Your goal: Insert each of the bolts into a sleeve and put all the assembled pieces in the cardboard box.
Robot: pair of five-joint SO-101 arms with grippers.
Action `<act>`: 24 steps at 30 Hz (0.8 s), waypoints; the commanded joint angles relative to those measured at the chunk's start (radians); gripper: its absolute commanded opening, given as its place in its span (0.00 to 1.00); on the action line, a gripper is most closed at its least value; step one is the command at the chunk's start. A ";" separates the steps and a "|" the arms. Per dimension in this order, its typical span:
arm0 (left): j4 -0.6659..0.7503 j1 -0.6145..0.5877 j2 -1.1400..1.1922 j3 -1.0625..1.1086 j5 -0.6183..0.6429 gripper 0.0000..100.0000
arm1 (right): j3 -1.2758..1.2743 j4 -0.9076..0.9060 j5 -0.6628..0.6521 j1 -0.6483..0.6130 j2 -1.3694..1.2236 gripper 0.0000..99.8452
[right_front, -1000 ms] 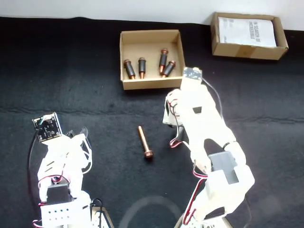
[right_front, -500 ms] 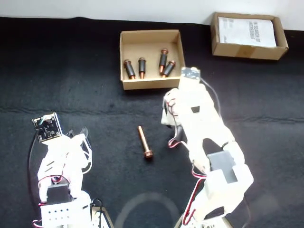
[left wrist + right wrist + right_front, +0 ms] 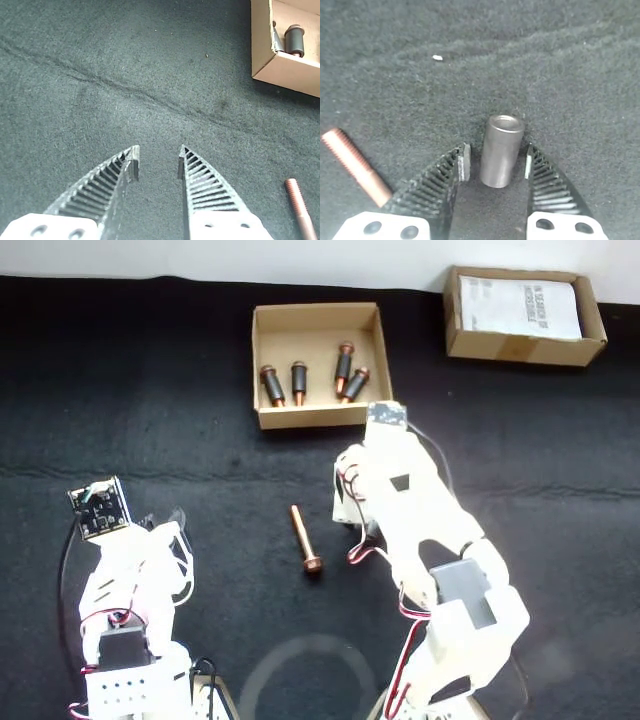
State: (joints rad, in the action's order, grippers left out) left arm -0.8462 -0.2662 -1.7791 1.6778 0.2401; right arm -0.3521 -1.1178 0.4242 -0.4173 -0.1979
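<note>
A copper bolt (image 3: 303, 537) lies alone on the black cloth in mid-table, head toward the near edge; its threaded end appears in the right wrist view (image 3: 355, 165) and the left wrist view (image 3: 301, 208). A grey metal sleeve (image 3: 501, 150) lies on the cloth between the fingers of my right gripper (image 3: 495, 162), which is open around it with gaps on both sides. The right arm (image 3: 400, 490) hides the sleeve from above. My left gripper (image 3: 157, 162) is open over bare cloth at the near left. The cardboard box (image 3: 262, 365) holds several assembled pieces.
A second cardboard box (image 3: 455, 325) with a printed sheet inside stands at the back right. The task box's corner (image 3: 280, 62) with two assembled pieces shows in the left wrist view. A seam crosses the cloth.
The right arm has shifted left and toward the near edge, away from the box corner. The left arm and the bolt have not moved.
</note>
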 commanded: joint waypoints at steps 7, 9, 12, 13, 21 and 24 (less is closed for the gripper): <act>0.006 -0.008 -0.021 0.018 -0.006 0.15 | -0.004 0.050 0.008 0.010 0.002 0.08; 0.000 -0.007 -0.021 0.018 -0.006 0.15 | -0.004 0.067 0.008 0.010 0.002 0.01; 0.000 -0.007 -0.021 0.018 -0.006 0.15 | -0.005 0.074 0.008 0.015 0.001 0.01; 0.000 -0.007 -0.021 0.018 -0.006 0.15 | -0.005 0.074 0.008 0.022 0.001 0.01; 0.000 -0.005 -0.021 0.018 -0.006 0.15 | 0.022 0.002 -0.002 0.137 0.016 0.01; 0.000 -0.005 -0.021 0.018 -0.006 0.15 | 0.104 -0.084 -0.002 0.180 0.065 0.01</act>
State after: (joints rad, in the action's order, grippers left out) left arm -0.8462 -0.2662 -1.7791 1.6778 0.2401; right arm -0.3291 -1.1362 0.4242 -0.2854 -0.2010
